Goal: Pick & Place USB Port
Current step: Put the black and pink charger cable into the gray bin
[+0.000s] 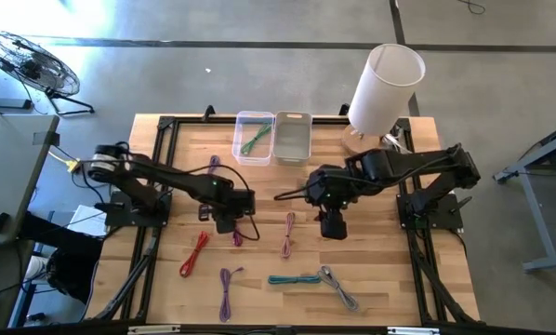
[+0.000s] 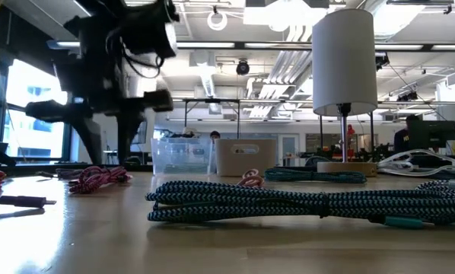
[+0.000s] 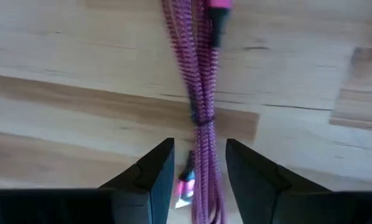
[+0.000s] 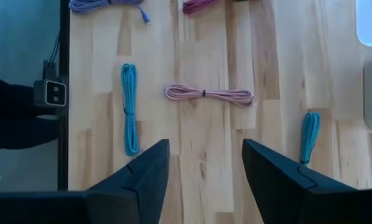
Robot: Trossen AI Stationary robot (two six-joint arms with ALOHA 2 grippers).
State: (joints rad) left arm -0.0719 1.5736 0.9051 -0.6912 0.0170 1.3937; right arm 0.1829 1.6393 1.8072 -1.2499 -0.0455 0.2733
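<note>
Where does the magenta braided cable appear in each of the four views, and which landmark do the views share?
High view: the magenta cable lies left of centre, at the left gripper.
Low view: magenta cable on the table, at the left.
Left wrist view: magenta cable runs down the middle.
Right wrist view: magenta cable at the top edge.
Shared landmark: the pink cable beside it, in all but the left wrist view.

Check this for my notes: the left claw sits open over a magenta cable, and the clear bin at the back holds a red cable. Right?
One slip: the cable in the clear bin is green, not red, as the high view shows. The rest stands: the left claw is open over the magenta cable.
</note>
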